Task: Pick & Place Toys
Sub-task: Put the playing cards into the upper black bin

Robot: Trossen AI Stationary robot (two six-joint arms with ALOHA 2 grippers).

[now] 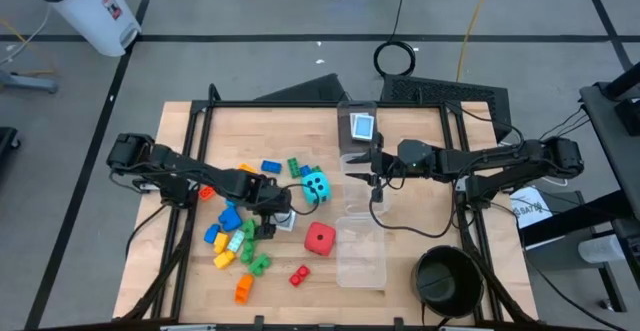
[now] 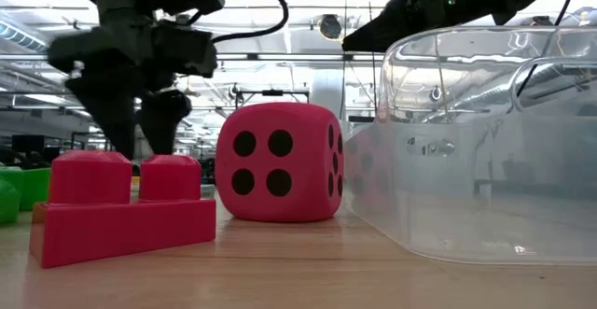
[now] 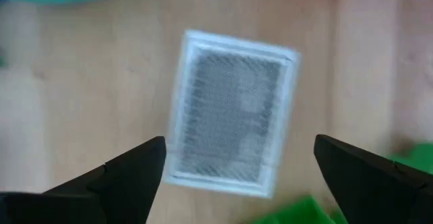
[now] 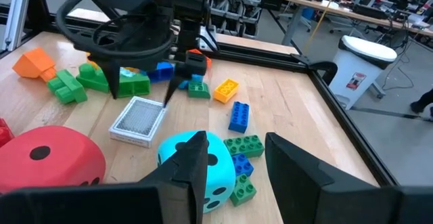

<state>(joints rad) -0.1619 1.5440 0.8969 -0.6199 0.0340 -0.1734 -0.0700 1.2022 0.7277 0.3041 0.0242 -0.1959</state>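
Left wrist view: a small white card (image 3: 232, 113) with a grey patterned face lies flat on the bare wooden table (image 3: 81, 82), framed between my two dark fingers (image 3: 128, 173), which are spread wide on either side of it and grip nothing. In the high view my left gripper (image 1: 277, 215) hangs over that card (image 1: 287, 222) near the middle of the table, just left of the red die (image 1: 319, 238) and below the cyan die (image 1: 316, 185). Bricks lie scattered around: blue (image 1: 271, 166) and green (image 1: 296, 167) ones up beside the cyan die, and a blue, yellow, green and orange cluster (image 1: 233, 246) to my left, with a small red brick (image 1: 299, 276) nearer the front edge. My right gripper (image 1: 375, 162) is held above the clear plastic boxes (image 1: 360, 256) on the right side of the table, its fingers parted and empty; another card (image 1: 361, 126) rests in the farthest box. A black round bowl (image 1: 447, 279) sits at the front right corner.
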